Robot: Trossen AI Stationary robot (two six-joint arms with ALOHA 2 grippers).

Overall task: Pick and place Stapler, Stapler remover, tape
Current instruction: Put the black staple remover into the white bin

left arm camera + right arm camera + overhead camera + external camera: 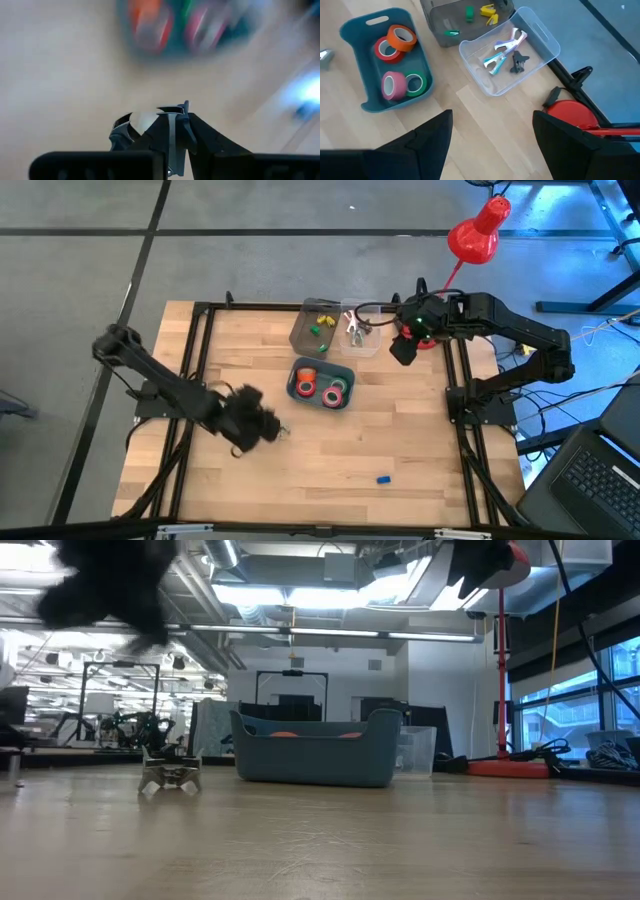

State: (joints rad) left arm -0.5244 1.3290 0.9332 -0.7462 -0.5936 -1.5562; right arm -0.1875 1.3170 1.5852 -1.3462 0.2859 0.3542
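The left gripper (262, 430) hangs over the wooden table (250, 490) towards its left edge, about midway between front and back. Its fingers are pressed together, and it is unclear whether anything is caught between them. A small silver stapler remover (170, 776) sits on the boards just beside it. In the low view this tool rests on the surface with the gripper blurred above it. Near the front edge lies a tiny blue block (383, 478). At the middle of the table stands a blue bin (355, 17) holding the tape (401, 37): an orange roll leaning on a red one, then a pink and a green roll side by side. Behind it, at the back edge, a smoky grey bin (437, 22) holds little green and yellow pieces. A clear bin (540, 37) touching it holds two silver-and-teal clawed tools and one black one. The right gripper (492, 115) hovers by the back right corner, fingers spread wide and empty. A red lamp (478, 230) leans over that corner.
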